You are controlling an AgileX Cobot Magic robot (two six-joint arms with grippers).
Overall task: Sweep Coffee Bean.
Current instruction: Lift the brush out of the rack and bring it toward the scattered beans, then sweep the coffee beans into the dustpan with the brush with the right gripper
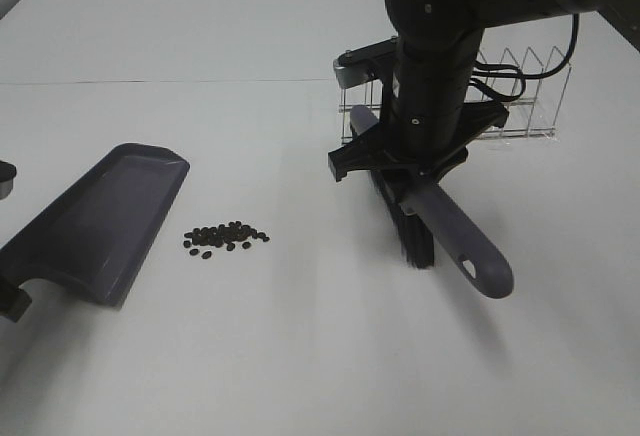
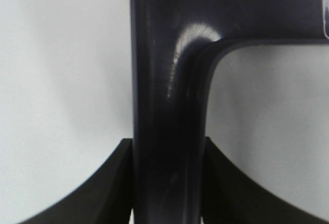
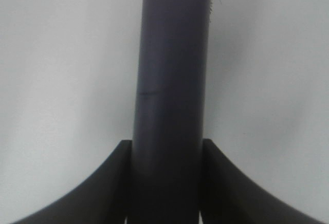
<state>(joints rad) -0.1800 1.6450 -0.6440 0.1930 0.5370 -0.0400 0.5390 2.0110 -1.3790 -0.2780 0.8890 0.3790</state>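
**Both tools gripped, beans in the open between them**

The beans lie in a loose cluster on the tabletop, left of its middle and well clear of every edge I can see. A few stragglers sit at the cluster's left and near side.

My left end effector is clenched on the handle of the dustpan; the left wrist view shows both fingers pressed against the handle's sides. The pan lies toward the left side of the tabletop. Its long right-hand edge faces the beans, with a narrow strip of bare surface between the two. I cannot tell whether that edge sits flat on the tabletop.

My right end effector is clamped on the grey handle of the brush, close to the bristle head. The bristles point down on the side toward the beans. I cannot tell whether their tips touch the surface. The handle's end, with its hanging hole, points toward the near right.

Between bristles and beans the tabletop is bare and wide. The near half is bare too, as is the far-left corner. A wire rack stands just behind the right arm, toward the far right, so room there is tight.
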